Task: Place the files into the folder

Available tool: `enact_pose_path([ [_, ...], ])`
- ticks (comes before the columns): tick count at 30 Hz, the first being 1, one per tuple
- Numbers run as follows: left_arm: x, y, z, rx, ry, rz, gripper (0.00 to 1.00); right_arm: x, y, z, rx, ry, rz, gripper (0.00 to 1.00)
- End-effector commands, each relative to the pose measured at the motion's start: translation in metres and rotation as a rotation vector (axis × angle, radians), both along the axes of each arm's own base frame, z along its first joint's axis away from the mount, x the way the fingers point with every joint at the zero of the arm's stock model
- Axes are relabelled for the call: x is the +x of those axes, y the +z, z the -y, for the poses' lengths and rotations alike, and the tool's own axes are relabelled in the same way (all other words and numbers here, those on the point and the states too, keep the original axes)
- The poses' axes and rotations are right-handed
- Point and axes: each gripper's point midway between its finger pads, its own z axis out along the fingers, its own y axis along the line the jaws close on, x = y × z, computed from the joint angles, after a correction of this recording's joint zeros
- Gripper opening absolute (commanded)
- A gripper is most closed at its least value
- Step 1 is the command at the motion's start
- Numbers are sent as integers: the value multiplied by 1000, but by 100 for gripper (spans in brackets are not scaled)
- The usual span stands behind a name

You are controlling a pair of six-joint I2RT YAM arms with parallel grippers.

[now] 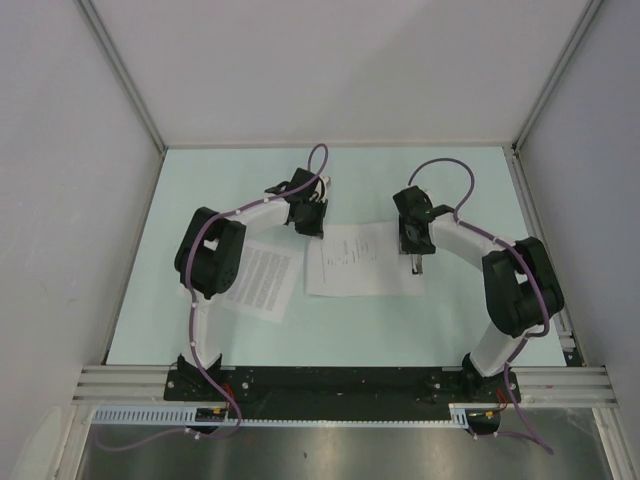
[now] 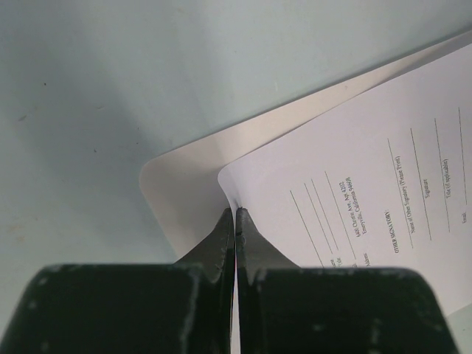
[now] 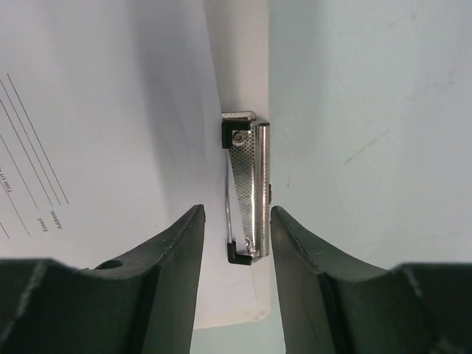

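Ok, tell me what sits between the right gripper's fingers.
The metal clip on the edge of the folder, beside the printed sheet. The right gripper stands open around it. The right wrist view shows this.

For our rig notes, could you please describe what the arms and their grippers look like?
The left arm and right arm have white links, bulky black joints and a purple cable each. The left gripper and right gripper are black, with tapered fingers.

Your right hand (image 3: 236, 221) straddles the clip (image 3: 247, 188), slim clearance on both sides; bare desk (image 3: 369, 110) to its right. Your left hand (image 2: 236, 212) is closed on the printed sheet (image 2: 354, 184) corner; ahead and left of it, open desk up to the back wall (image 1: 340, 70).
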Motion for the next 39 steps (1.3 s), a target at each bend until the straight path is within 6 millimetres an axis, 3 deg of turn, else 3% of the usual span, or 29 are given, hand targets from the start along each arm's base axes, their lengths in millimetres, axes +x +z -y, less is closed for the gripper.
enact_pose_path([
  [1, 1, 15, 3, -7, -11, 26, 0, 9, 15, 8, 18, 3, 42, 47],
  [3, 2, 16, 4, -8, -14, 31, 0, 8, 8, 12, 18, -1, 17, 49],
  [6, 1, 16, 4, -6, -13, 29, 0, 6, 1, 12, 15, 7, -7, 60],
  [8, 1, 16, 4, -6, -17, 29, 0, 7, -1, 13, 23, 3, -11, 60],
  [15, 1, 17, 3, -2, -17, 34, 0, 5, -12, 15, 28, -4, -44, 48],
  [26, 1, 15, 4, -5, -17, 28, 0, 3, -27, 20, 43, -29, -87, 49],
  [29, 1, 14, 4, -3, -16, 27, 0, -2, -34, 23, 49, -33, -111, 47],
  [32, 1, 13, 3, -1, -17, 25, 0, -7, -43, 25, 67, -39, -136, 37],
  [39, 0, 11, 3, 0, -16, 20, 0, -13, -61, 27, 66, -40, -156, 38],
])
